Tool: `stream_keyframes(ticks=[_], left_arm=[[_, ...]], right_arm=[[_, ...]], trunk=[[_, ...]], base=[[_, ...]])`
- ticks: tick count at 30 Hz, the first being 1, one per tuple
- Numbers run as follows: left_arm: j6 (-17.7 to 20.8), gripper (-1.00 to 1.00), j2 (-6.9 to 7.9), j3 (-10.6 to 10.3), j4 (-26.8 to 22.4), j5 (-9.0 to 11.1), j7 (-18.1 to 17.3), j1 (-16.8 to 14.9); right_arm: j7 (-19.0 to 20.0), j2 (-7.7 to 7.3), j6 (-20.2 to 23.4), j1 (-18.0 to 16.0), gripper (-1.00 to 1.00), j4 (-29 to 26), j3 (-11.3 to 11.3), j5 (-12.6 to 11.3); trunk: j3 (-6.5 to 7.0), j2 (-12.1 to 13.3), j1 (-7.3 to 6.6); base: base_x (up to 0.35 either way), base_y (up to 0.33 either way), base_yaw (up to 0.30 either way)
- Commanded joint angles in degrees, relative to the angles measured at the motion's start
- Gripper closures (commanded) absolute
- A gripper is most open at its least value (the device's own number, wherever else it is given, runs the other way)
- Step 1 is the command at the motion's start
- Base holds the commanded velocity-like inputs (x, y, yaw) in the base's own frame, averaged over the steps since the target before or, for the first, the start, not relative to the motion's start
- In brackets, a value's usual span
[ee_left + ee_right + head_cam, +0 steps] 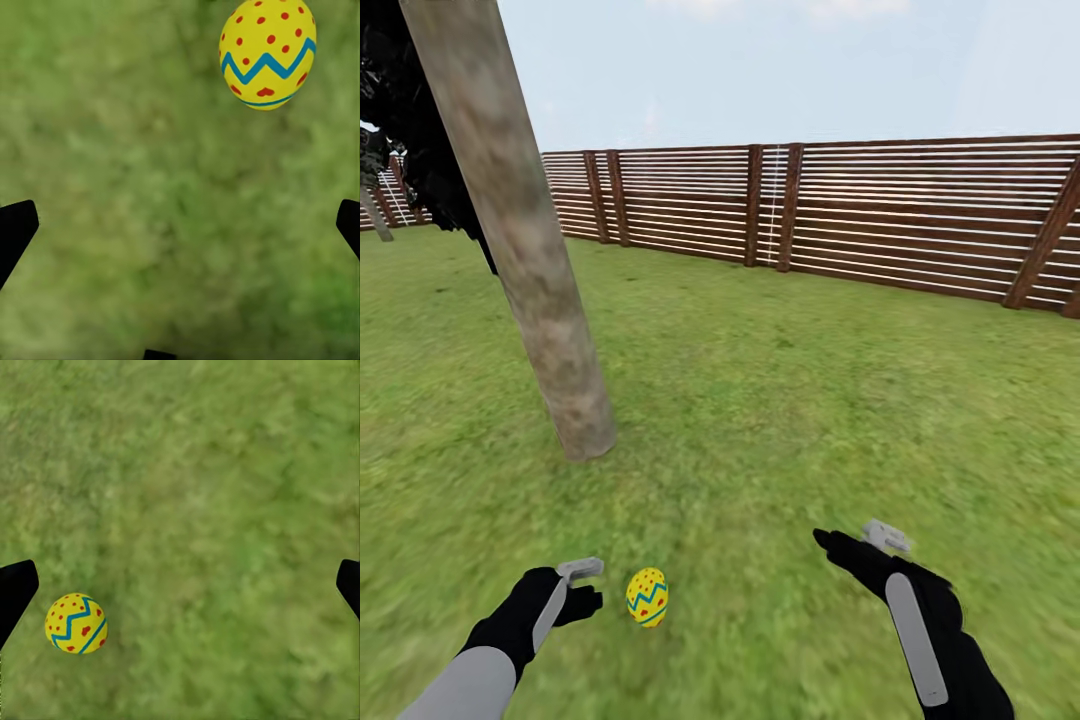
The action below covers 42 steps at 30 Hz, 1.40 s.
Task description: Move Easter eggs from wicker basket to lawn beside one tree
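Note:
One yellow Easter egg (647,597) with a blue zigzag and red dots lies on the lawn (780,420), a short way in front of the foot of the tree (535,270), whose trunk is bare and pale. My left gripper (588,598) hovers just left of the egg, open and empty; in the left wrist view the egg (268,52) lies beyond the wide-spread fingers (15,232). My right gripper (850,540) hangs open over bare grass further right. The egg (76,623) shows at the lower left of the right wrist view. The wicker basket is out of view.
A brown slatted wooden fence (860,215) runs across the back of the garden. Dark foliage (420,140) hangs behind the trunk at the upper left. Open grass stretches from the trunk to the fence and off to the right.

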Motion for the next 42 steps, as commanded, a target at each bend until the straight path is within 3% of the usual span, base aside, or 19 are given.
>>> stream_keyframes(ticks=[1, 8, 16, 34, 42], left_arm=[[0.26, -1.0, -0.03, 0.16, -0.07, -0.07, 0.11, -0.02], [0.19, -1.0, -0.08, 0.16, -0.06, -0.14, 0.25, -0.02], [-2.75, -1.0, -0.03, 0.18, 0.07, 0.09, 0.29, -0.02], [-2.83, -1.0, 0.02, 0.26, 0.17, 0.14, 0.27, -0.02], [-3.34, -1.0, 3.97, 0.35, 2.58, 0.57, -0.06, 0.04]], right_arm=[[-0.85, 0.1, 0.16, -0.25, -1.0, -0.03, 0.72, -0.58], [-1.43, 0.18, 0.38, -0.66, -1.0, 0.64, 4.4, -0.52], [-1.44, 0.6, 0.27, -0.85, -1.0, 1.16, 6.31, -0.44], [-1.08, 0.42, 0.15, -0.86, -1.0, 0.56, 6.75, -1.03], [-1.09, 0.4, 0.19, -0.86, -1.0, 0.48, 6.55, -1.05]], trunk=[[0.13, 0.39, -0.23], [1.39, 3.2, -1.77], [2.83, 6.41, -3.53], [6.06, 13.63, -7.48], [7.49, 16.84, -9.24]], base=[[0.0, 0.0, 0.0], [0.0, 0.0, 0.0], [0.0, 0.0, 0.0], [0.0, 0.0, 0.0], [0.0, 0.0, 0.0]])
